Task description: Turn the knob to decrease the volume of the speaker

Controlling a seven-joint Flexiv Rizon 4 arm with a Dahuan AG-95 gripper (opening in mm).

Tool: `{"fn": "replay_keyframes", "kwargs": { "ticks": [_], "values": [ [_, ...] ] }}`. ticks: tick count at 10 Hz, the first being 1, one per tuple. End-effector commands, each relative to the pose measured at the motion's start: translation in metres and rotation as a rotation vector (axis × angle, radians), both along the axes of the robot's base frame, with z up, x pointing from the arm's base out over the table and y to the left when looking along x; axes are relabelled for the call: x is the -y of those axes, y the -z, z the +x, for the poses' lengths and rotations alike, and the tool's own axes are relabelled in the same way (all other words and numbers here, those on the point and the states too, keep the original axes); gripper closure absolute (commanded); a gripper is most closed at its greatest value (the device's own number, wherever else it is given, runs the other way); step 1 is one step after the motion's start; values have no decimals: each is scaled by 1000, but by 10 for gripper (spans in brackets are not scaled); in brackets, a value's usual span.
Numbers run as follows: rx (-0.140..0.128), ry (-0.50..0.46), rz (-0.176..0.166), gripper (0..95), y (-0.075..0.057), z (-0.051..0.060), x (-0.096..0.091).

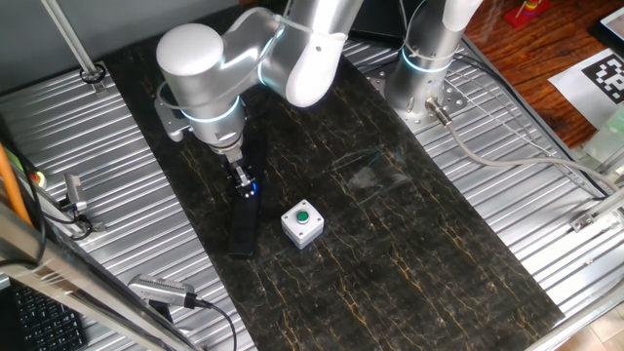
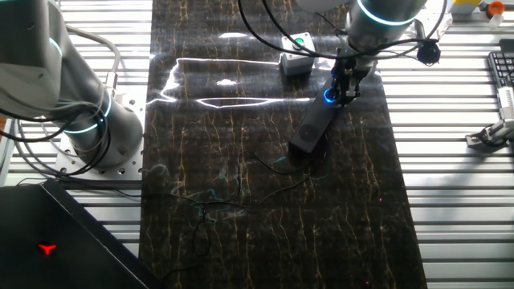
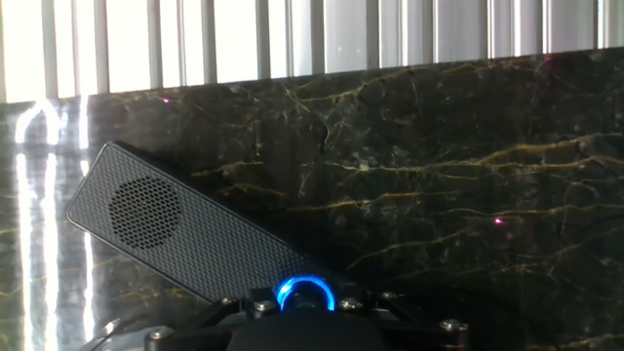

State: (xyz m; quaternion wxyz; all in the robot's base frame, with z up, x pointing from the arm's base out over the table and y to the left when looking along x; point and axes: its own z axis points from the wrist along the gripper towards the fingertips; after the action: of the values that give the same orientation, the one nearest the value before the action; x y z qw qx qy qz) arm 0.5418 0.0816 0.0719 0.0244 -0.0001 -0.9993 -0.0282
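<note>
**K:** Risk check before the turn. End effector [image 1: 246, 182] is down on the lit middle of the speaker [image 1: 243, 222]. Knob [image 3: 305, 292] sits right at the fingers, blue ring glowing; hand view only shows its top arc above the end effector housing.

**M:** Closed on it?

**K:** Can't tell. Fingertips are hidden in the hand view and too small in both fixed views. Could be clamped on the knob, could be just straddling it.

**M:** Failure modes?

**K:** Three, my judgement. One: weak pinch, so the fingers slip around the dial and volume doesn't change. Two: the speaker is a light, slim bar lying loose and diagonal on the desk [image 1: 409, 253]; if the wrist axis is off the knob centre, torque swings the whole bar instead of turning the dial. Three: wrong rotation direction gives louder, not quieter. Nothing visible marks which way is down.

**M:** Anything nearby to hit?

**K:** Green push-button box [image 1: 302, 223] is near the speaker's middle, apart from it. If the bar pivots it could knock into the box.

**M:** Counts?

**K:** One speaker, one knob, one button box, one working arm with one end effector. A second arm base [image 1: 429, 58] is bolted at the desk's far edge, well apart from the work.
</note>
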Motion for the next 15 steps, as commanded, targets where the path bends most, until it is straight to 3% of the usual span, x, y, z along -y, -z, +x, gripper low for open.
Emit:
{"fn": "replay_keyframes", "kwargs": {
  "ticks": [1, 6, 10, 13, 14, 15],
  "values": [
    [0, 2, -3, 570, 0, 0, 0],
    [1, -2, -5, 570, 4, -1, 0],
    [-7, 93, -10, 570, 6, -1, 0],
    [-6, 111, -19, 570, 8, -1, 0],
    [-5, 113, -25, 760, 8, -1, 0],
    [-4, 113, -27, 760, 8, -1, 0]
  ]
}}
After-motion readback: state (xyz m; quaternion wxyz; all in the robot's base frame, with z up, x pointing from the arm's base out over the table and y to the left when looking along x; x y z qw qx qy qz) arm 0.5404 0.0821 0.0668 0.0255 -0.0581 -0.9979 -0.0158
